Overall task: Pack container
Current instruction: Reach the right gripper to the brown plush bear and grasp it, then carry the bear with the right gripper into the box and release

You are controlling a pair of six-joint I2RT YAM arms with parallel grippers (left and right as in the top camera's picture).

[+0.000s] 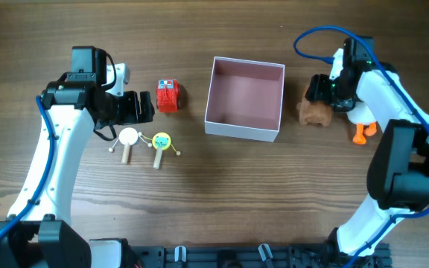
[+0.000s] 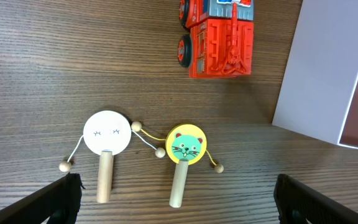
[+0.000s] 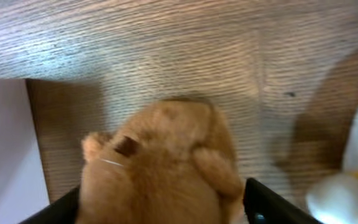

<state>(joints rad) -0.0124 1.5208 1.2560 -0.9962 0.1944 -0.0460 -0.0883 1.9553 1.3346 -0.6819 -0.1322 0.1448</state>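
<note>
Container (image 1: 242,129) mid-table, between red truck (image 1: 167,95) and brown plush (image 3: 160,168). Right gripper (image 3: 163,202) closing on brown plush, just beside container. Left gripper (image 2: 179,202) spread wide above two rattle drums (image 2: 107,132).

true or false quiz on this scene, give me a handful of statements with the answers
The square white cardboard box with the pink inside is empty. True.
The red toy truck lies inside the box. False: it stands outside, left of it.
The yellow cat-faced rattle drum lies beside the white round rattle drum. True.
The left gripper holds the white round rattle drum. False: it is open and holds nothing.
The brown plush toy sits right of the box. True.
</note>
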